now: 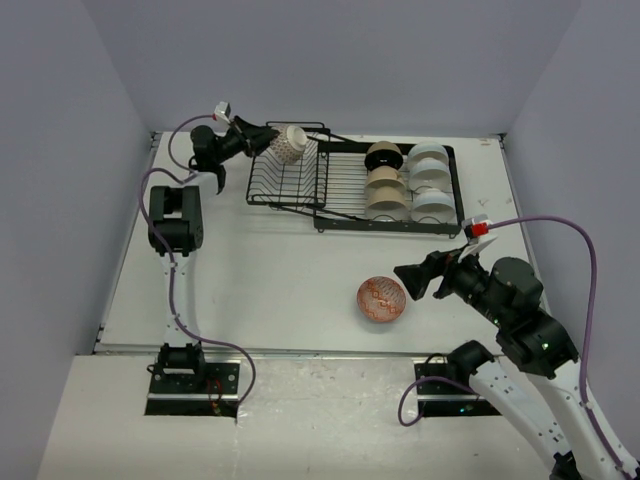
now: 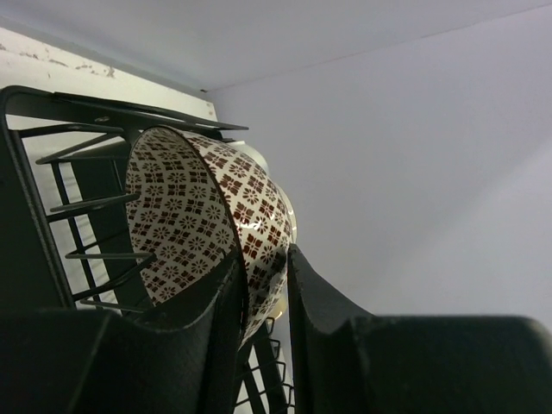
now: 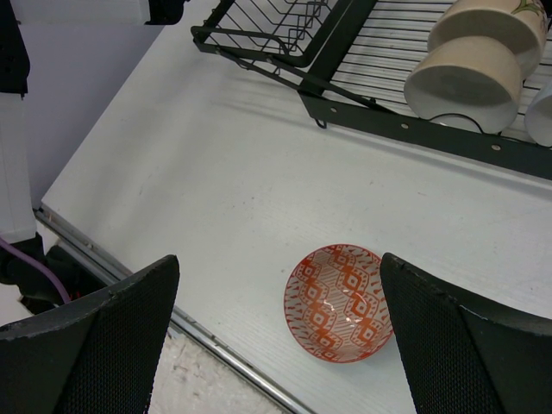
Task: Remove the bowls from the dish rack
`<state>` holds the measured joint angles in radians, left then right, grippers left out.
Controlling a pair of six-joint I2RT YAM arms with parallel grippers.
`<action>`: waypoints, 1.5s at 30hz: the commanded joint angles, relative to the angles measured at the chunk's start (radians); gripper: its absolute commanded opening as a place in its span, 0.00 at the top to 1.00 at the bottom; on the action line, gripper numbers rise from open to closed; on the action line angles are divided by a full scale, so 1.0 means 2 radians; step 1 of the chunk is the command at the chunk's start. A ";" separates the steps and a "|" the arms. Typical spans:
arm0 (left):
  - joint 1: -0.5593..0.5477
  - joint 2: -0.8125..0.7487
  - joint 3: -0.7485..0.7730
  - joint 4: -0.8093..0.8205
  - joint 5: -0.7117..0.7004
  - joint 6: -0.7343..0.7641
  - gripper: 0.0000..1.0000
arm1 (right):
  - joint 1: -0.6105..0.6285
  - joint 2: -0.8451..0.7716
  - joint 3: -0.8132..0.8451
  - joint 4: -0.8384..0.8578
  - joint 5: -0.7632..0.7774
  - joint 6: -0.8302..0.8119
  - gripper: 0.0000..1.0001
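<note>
The brown bowl (image 2: 185, 216) is up at the far left corner of the rack (image 1: 390, 228), tipped on its side over the small basket (image 1: 285, 185), mouth facing the left arm. The left gripper (image 1: 268, 140) pinches its rim, one finger (image 2: 207, 328) inside the bowl and the other (image 2: 323, 319) against the outside wall. The basket's wires run close beside and below the bowl. The back wall sits just behind it and the side wall is near on the left, so the open room is toward the near side of the table (image 1: 270, 280).

In the long section of the rack, beige bowls (image 1: 385, 190) stand on edge in one column, the rearmost showing a black inside. White bowls (image 1: 431, 178) stand in a second column just right of them. A red bowl (image 1: 382, 299) sits upright on the table in front of the rack, well apart from it.

The left arm reaches far back along the left edge, its wrist turned toward the rack. The right arm is bent low at the near right. The right gripper (image 1: 408, 282) is spread wide and holds nothing, its fingers pointing left high above the table.
</note>
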<state>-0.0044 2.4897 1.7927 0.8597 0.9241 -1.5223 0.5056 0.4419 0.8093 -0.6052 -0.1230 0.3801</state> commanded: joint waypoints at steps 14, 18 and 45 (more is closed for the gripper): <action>-0.019 0.006 0.013 -0.015 0.003 0.017 0.94 | 0.000 -0.005 -0.003 0.011 0.002 -0.009 0.01; -0.019 -0.007 0.009 -0.013 0.000 0.022 1.00 | 0.000 -0.005 -0.004 0.012 0.002 -0.008 0.01; -0.051 -0.090 0.048 0.055 0.043 0.064 1.00 | 0.001 -0.009 -0.004 0.011 0.005 0.002 0.01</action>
<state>-0.0799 2.4371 1.8160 0.8276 0.9619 -1.4094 0.5056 0.4313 0.7959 -0.6052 -0.1226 0.3809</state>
